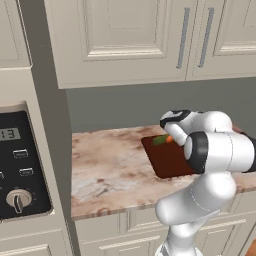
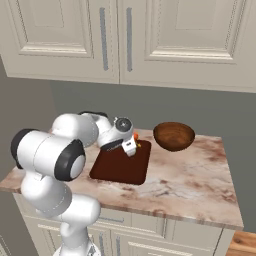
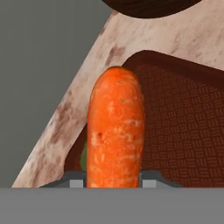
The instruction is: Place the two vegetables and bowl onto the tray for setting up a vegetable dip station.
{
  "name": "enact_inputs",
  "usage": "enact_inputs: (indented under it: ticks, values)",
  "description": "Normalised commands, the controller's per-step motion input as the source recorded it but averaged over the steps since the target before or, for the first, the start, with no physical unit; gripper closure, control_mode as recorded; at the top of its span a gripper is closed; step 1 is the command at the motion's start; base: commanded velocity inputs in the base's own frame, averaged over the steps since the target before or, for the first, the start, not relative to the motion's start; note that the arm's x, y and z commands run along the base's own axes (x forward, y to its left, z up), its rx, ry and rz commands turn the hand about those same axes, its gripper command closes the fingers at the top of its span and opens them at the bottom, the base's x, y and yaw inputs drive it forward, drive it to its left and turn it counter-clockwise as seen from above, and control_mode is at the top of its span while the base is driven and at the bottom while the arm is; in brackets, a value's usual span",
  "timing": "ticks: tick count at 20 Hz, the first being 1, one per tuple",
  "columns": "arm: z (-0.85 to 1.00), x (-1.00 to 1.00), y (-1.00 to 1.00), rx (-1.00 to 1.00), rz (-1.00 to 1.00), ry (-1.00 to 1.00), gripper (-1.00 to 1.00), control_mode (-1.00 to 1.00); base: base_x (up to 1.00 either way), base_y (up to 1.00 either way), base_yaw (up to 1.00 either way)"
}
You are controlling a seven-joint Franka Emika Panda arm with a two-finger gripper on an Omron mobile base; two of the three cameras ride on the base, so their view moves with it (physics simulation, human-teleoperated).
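There is one flat dark reddish-brown rectangular tray point(image 2: 120, 167) on the marbled beige stone counter point(image 2: 190, 180), and I take this tray as the landmark. One tapered orange carrot point(image 3: 116, 131) is above the far part of the tray. One small dark green cucumber point(image 1: 160, 140) lies at the far edge of the tray, just beside the carrot, so the vegetables are two in total. One round reddish-brown wooden bowl point(image 2: 173, 136) stands on the counter beyond the far right corner of the tray. Above the tray there are two cream cabinet doors, and they carry one long grey handle point(image 2: 103, 37) each.
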Motion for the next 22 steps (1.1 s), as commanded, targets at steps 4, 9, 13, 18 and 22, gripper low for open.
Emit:
enact_inputs:
  ticks: [4, 9, 13, 18, 22]
  values:
    - [-0.03, -0.08, -0.07, 0.0, 0.0, -0.02, 1.0, -1.0, 0.0, 0.0, 0.0]
    - [-0.01, 0.0, 0.0, 0.0, 0.0, -0.01, 1.0, -1.0, 0.0, 0.0, 0.0]
    - [-0.01, 0.0, 0.0, 0.0, 0.0, 0.0, 1.0, -1.0, 0.0, 0.0, 0.0]
    - [-0.08, 0.0, 0.0, 0.0, 0.0, 0.0, 1.0, -1.0, 0.0, 0.0, 0.0]
    - [-0.08, 0.05, 0.0, 0.0, 0.0, 0.0, 1.0, -1.0, 0.0, 0.0, 0.0]
